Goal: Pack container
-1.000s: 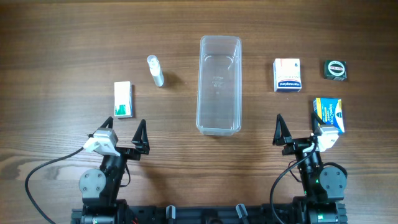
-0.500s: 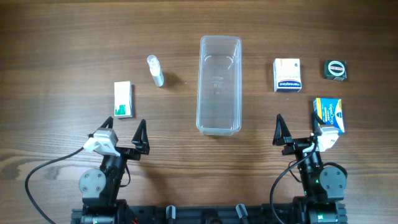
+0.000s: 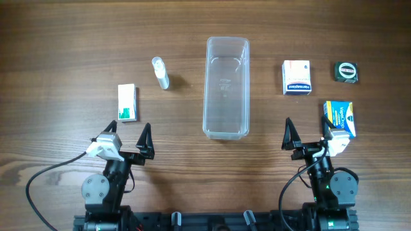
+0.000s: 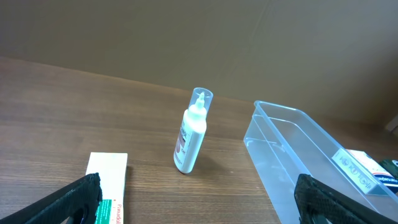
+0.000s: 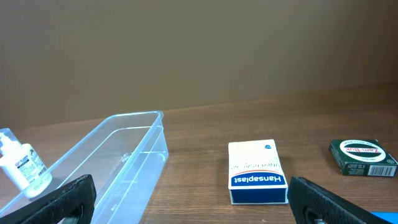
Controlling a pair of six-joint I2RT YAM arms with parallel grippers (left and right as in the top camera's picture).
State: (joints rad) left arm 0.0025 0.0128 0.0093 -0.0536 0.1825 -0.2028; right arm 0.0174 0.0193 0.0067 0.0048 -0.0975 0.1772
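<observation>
A clear plastic container (image 3: 226, 87) stands empty mid-table, also in the wrist views (image 4: 311, 158) (image 5: 109, 158). Left of it a small white bottle (image 3: 160, 72) (image 4: 191, 133) stands upright, and a white and green box (image 3: 127, 102) (image 4: 107, 190) lies flat. To the right are a white and blue Hansaplast box (image 3: 296, 77) (image 5: 256, 171), a dark green tin (image 3: 347, 71) (image 5: 364, 157) and a blue and yellow box (image 3: 340, 117). My left gripper (image 3: 127, 140) (image 4: 198, 199) and right gripper (image 3: 309, 136) (image 5: 193, 199) are open near the front edge, holding nothing.
Both arm bases (image 3: 101, 189) (image 3: 334, 187) sit at the table's front edge with a black cable (image 3: 45, 176) trailing left. Bare wood (image 3: 180, 147) lies between the grippers and the objects. A brown wall (image 4: 186, 31) backs the table.
</observation>
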